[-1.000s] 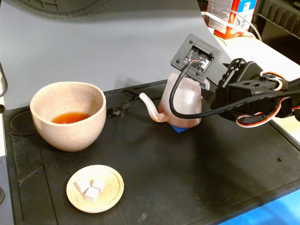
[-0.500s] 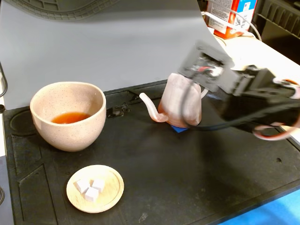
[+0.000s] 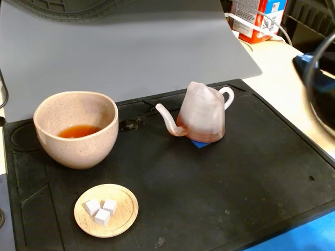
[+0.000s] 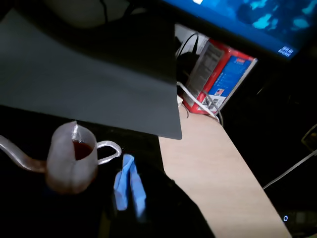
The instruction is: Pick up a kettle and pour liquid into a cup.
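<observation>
The arm (image 3: 320, 78) was a blur at the fixed view's right edge, well apart from the upright kettle (image 3: 201, 114); the pincer's state could not be told.

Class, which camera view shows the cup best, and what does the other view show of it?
The fixed view: the cup stands whole and sharp at the left of the black mat, with orange liquid visible inside. The wrist view does not show the cup at all.
</observation>
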Robot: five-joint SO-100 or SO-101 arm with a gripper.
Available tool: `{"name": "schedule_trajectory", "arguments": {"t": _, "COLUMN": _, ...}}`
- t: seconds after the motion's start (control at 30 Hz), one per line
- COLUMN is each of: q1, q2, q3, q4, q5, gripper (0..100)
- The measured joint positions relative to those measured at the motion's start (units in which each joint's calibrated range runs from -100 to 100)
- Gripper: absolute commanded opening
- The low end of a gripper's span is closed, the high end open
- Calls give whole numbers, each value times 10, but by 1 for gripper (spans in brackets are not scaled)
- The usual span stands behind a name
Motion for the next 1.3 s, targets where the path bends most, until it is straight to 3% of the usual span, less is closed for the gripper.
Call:
{"name": "schedule_trajectory", "arguments": {"t": 0.2, "q1": 5, "q2": -273, "q3": 21, "q4": 314, "q5": -83, "gripper": 1}}
{"name": "schedule_trajectory", "arguments": {"t": 0.3, "q1": 5, "q2": -333, "q3": 70, "q4": 332, "q5": -93, "gripper": 1}}
{"name": "schedule_trajectory", "arguments": {"t": 0.37, "q1": 6, "q2": -386, "q3": 78, "q4": 407, "q5": -96, "gripper": 1}}
{"name": "schedule_trajectory", "arguments": {"t": 0.4, "q1": 6, "q2": -386, "q3": 78, "q4": 429, "q5": -96, "gripper": 1}}
{"name": "schedule_trajectory", "arguments": {"t": 0.5, "q1": 6, "q2": -415, "q3": 77, "q4": 672, "q5": -96, "gripper": 1}}
{"name": "schedule_trajectory", "arguments": {"t": 0.7, "q1": 6, "q2": -414, "q3": 77, "q4": 895, "q5": -96, "gripper": 1}}
{"name": "schedule_trajectory", "arguments": {"t": 1.3, "q1": 2, "q2": -414, "q3": 77, "q4": 932, "q5": -95, "gripper": 1}}
